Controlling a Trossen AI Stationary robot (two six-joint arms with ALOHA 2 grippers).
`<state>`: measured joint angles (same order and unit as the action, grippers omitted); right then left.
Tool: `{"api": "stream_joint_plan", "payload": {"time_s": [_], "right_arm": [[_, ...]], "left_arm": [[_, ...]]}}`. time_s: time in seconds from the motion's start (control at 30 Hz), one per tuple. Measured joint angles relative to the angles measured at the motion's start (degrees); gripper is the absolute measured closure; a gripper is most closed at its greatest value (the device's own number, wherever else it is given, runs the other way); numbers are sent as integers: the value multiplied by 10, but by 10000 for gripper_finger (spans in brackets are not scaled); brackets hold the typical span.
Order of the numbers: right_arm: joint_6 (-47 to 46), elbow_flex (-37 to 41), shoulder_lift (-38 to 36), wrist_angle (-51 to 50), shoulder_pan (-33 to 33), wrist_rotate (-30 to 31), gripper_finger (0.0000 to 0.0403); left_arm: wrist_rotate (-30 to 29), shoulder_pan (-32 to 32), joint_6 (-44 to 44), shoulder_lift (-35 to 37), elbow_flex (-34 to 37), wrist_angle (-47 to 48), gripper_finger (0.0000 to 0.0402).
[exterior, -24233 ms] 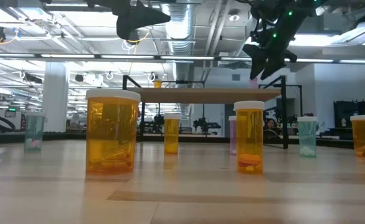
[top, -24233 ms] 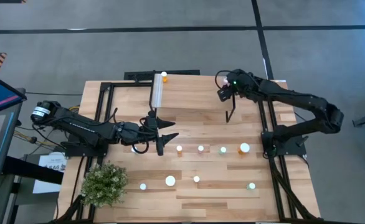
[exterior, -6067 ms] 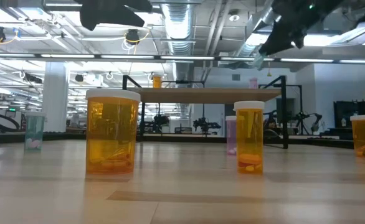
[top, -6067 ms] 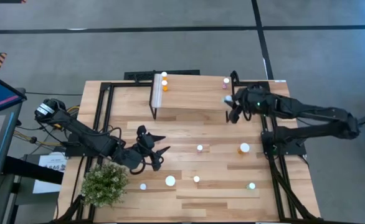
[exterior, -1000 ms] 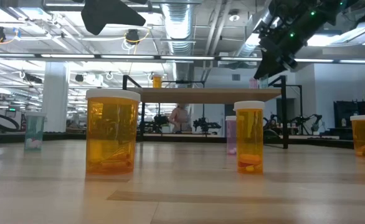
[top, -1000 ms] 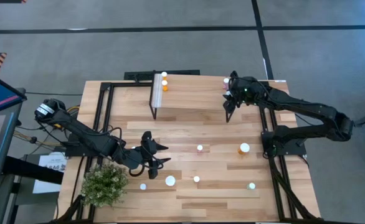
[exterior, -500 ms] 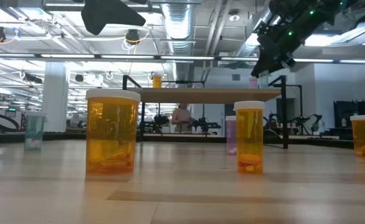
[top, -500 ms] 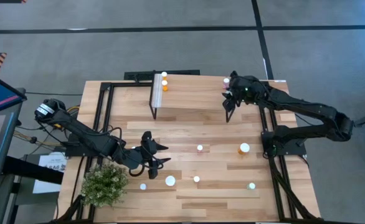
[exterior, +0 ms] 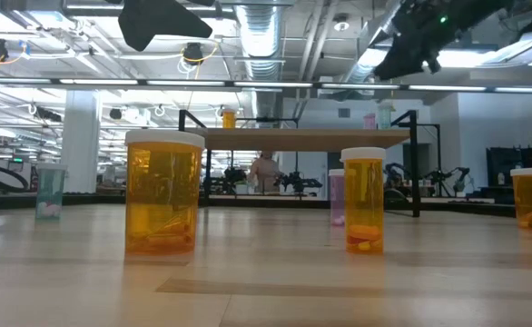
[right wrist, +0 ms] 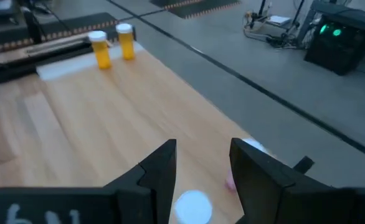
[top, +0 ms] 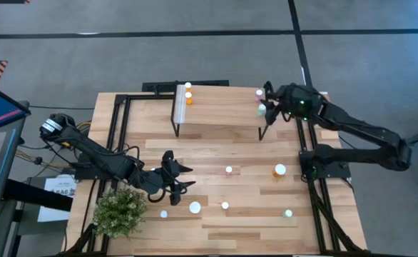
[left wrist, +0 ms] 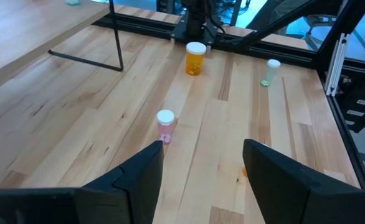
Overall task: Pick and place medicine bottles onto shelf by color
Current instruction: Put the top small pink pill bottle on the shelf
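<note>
Upright, white cap up, a pale green bottle (exterior: 385, 115) stands on the shelf (exterior: 293, 138) below the right pincer's (right wrist: 201, 163) spread fingers.

The shelf (top: 220, 107) top is bare through its middle; two orange bottles (top: 188, 93) stand at its upper-left end, and a pink bottle (top: 259, 93) and a green one (top: 262, 108) at the right end, where the right pincer (top: 266, 107) hangs. On the bench (top: 216, 228), bottles dot the lower half, and a plant (top: 120, 210) fills the lower-left corner beside the left pincer (top: 184, 176).
</note>
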<state>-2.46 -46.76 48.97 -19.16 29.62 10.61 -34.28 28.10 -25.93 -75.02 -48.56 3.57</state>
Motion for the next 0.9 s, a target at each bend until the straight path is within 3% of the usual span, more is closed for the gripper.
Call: {"api": "stream_joint_plan", "payload": {"time_s": [0.23, 0.5, 0.67, 0.9], "right_arm": [[-62, 0, -30, -67, -55, -2, 230], [-117, 0, -29, -72, -126, 6, 231], [-126, 23, -66, -59, -197, 83, 247], [-141, 122, -172, 19, -328, 205, 274]], "left_arm": [[0, 0, 0, 0, 0, 0, 194], [0, 0, 0, 0, 0, 0, 194], [0, 0, 0, 0, 0, 0, 194], [0, 0, 0, 0, 0, 2, 194]]}}
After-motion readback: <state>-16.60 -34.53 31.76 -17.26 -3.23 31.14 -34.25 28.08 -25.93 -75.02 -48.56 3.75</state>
